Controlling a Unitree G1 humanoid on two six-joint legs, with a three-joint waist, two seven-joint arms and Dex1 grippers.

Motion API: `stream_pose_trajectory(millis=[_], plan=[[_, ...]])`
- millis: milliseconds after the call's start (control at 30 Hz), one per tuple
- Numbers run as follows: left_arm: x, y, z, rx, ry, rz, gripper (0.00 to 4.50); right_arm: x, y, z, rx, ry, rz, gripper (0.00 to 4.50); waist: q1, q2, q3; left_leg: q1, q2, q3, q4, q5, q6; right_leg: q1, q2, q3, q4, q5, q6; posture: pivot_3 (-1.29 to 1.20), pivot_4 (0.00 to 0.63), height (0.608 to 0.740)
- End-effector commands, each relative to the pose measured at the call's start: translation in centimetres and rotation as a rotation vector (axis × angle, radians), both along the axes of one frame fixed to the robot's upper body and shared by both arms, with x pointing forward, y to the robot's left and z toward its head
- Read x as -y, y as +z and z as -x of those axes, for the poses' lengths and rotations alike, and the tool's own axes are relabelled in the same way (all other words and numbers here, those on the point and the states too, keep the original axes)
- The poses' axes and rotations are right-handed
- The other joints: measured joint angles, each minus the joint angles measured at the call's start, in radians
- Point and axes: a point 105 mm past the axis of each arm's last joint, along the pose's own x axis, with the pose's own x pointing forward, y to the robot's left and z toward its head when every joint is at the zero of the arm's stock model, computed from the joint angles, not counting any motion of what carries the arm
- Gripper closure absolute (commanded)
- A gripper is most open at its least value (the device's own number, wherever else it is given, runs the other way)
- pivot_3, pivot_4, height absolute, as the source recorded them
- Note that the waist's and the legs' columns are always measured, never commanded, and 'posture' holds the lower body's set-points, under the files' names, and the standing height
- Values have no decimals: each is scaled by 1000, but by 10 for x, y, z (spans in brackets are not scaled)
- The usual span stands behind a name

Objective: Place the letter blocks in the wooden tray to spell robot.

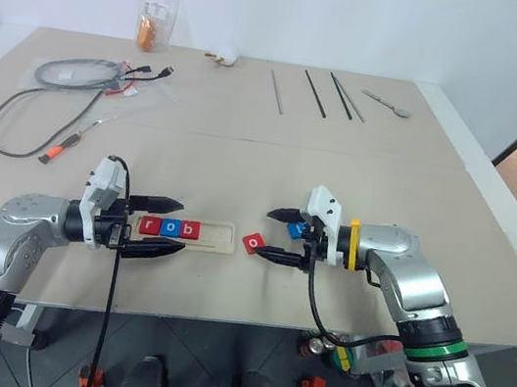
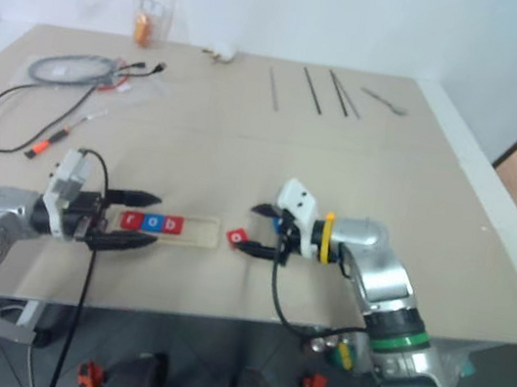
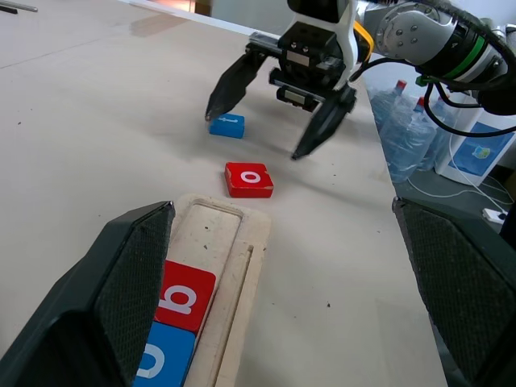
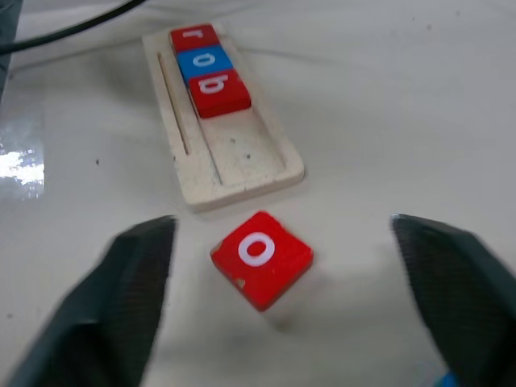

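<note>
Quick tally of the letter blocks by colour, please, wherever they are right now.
Red blocks: 3 (r and b in the wooden tray, o loose on the table)
Blue blocks: 2 (o in the tray, one on the table by the right hand)
Total: 5

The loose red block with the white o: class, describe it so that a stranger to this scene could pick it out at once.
Find the pale wooden tray near the table's front edge, holding a red r, blue o and red b. Just past its empty end, the loose red o block lies flat on the table. It is the only red tile outside the tray; its neighbour, the blue block, lies further from the tray.
</note>
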Motion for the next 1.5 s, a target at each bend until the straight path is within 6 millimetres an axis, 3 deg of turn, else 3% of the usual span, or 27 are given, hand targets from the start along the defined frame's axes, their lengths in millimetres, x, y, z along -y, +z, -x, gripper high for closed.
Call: stream_pose_trajectory(millis=[33,267,567,633,1233,1333,1400,1433,1500], plan=[[-1,10,-1,50,-1,0,0,-2,4,-3,23,33,18,20,0,0,0,0,0,0,0,0,0,0,0,0,0,0,0,0,150,740],[-1,11,0,50,-1,-1,0,-7,-7,-15,15,32,46,20,-1,0,0,0,0,0,0,0,0,0,0,0,0,1,0,0,150,740],[-2,10,1,49,8,-1,0,-15,-27,-1,-8,90,73,20,-1,0,0,0,0,0,0,0,0,0,0,0,0,0,1,0,150,740],[-2,10,1,51,9,-2,0,-15,-28,1,-13,92,60,261,-1,0,0,0,0,0,0,0,0,0,0,0,0,0,0,0,150,740],[0,9,-1,50,7,5,0,-15,-19,4,-37,-26,-103,261,0,0,0,1,0,0,0,0,0,1,1,0,0,1,0,0,150,740],[2,11,-2,54,2,8,0,-13,-21,3,-42,-51,-104,1241,0,0,0,1,0,0,0,0,0,1,0,0,0,1,0,0,150,740],[2,11,-3,54,0,9,0,-12,-21,2,-40,-71,-102,1579,0,0,0,1,0,0,0,0,0,1,1,0,0,1,0,0,150,740],[3,11,-3,54,-1,9,0,-11,-20,2,-39,-79,-102,2135,0,0,0,1,0,0,0,0,0,1,1,0,0,1,0,0,150,740],[3,11,-3,54,-3,9,0,-9,-20,2,-39,-85,-98,2707,0,0,0,1,0,0,0,0,0,1,0,0,0,1,0,0,150,740]])
